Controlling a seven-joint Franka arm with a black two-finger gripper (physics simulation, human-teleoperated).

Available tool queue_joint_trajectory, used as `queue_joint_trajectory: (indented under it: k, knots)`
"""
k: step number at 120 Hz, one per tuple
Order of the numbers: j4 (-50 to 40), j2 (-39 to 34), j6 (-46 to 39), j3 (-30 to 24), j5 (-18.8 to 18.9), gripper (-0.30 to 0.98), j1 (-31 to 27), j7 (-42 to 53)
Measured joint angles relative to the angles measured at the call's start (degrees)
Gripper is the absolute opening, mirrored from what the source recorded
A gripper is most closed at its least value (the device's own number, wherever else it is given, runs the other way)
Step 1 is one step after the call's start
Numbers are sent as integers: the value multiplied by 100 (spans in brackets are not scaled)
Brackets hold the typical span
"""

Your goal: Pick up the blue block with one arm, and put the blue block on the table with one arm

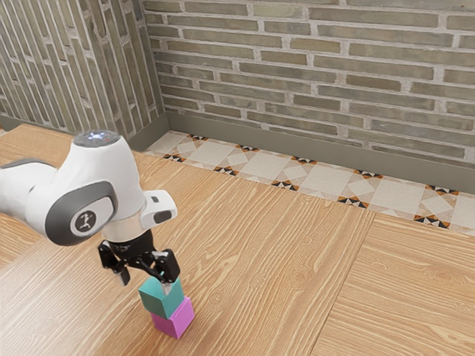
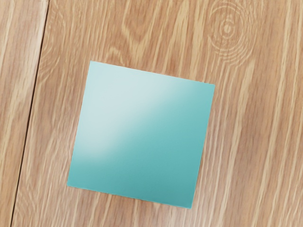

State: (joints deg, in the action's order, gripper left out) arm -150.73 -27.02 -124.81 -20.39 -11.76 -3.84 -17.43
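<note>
Pick-up stage, by judgement: at the exterior view's lower left, the gripper [image 1: 145, 281] stands wide open, grasping nothing, near the blue block [image 1: 160, 298], which sits atop the pink block [image 1: 174, 319]; centring, lowering and closing are required next.
</note>
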Motion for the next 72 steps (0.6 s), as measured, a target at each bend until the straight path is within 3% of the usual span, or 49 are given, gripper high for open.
queue_joint_trajectory:
  k: [72]
  knots:
    - [-20, 801, -596, -17, 226, 69, -241, 741]
